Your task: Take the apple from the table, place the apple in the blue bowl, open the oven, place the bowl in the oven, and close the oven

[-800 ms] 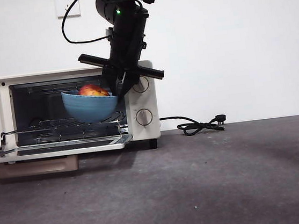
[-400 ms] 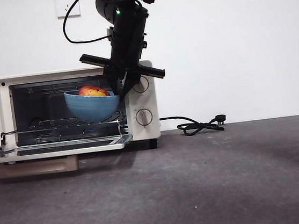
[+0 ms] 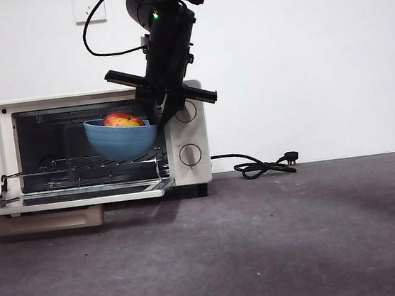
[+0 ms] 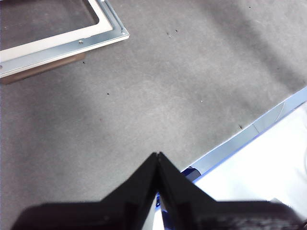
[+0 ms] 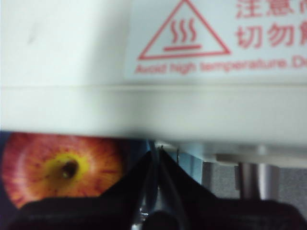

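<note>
Oven (image 3: 101,145) stands at the left of the counter (image 3: 265,240) against the white wall, door (image 3: 75,198) dropped flat, cavity open, wire rack (image 3: 78,165) visible inside. Two knobs (image 3: 187,133) sit on its right panel; a black cord (image 3: 260,166) trails to the right along the counter.

Right pincer (image 3: 157,120) comes down from above in front of the oven's upper right corner. It pinches the right rim of the bowl (image 3: 120,139) — jaws pressed close on the thin wall. The bowl hangs in the cavity opening, above the rack and not resting on it, roughly level. The apple (image 3: 123,119) lies inside the bowl, its top showing over the rim.

Right wrist view: the apple (image 5: 62,172) shows its stem end, red with a yellow centre, just beside the nearly closed jaws. The oven's cream top (image 5: 153,110) fills the area beyond, with a heat-warning label (image 5: 216,38) in red print.

Left pincer (image 4: 157,155) waits well apart from the oven, over bare counter (image 4: 144,96) — jaws pressed together, holding nothing. A corner of the open door (image 4: 72,33) shows in its view, and the counter's edge (image 4: 249,129) runs nearby.
</note>
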You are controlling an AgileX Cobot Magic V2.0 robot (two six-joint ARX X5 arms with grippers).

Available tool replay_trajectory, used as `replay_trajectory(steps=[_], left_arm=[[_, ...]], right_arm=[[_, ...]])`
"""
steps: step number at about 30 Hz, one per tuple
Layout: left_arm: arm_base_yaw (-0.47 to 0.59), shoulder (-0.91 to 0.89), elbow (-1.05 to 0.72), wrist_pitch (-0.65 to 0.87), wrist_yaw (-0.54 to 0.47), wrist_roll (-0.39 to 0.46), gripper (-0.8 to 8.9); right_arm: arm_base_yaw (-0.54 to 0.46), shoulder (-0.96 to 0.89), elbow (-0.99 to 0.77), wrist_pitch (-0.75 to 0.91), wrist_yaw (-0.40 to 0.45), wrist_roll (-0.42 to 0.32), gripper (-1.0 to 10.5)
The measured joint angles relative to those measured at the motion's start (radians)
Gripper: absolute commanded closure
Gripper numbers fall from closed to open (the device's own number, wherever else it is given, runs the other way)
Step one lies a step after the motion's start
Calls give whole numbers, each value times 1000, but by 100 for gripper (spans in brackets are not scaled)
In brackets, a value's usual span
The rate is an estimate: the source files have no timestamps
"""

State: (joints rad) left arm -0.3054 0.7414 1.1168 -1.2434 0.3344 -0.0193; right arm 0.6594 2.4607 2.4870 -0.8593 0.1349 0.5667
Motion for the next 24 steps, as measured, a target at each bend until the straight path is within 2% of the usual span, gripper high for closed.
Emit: replay_trajectory(steps=[2, 9, 24], left_arm=[[0, 0, 0, 0, 0, 0, 818], [0, 0, 0, -7, 0, 0, 818], [0, 0, 0, -21, 0, 2, 818]], right_arm=[[0, 0, 0, 16, 0, 4, 780], [3, 0, 2, 23, 33, 7, 783], [2, 0, 2, 28, 34, 5, 784]])
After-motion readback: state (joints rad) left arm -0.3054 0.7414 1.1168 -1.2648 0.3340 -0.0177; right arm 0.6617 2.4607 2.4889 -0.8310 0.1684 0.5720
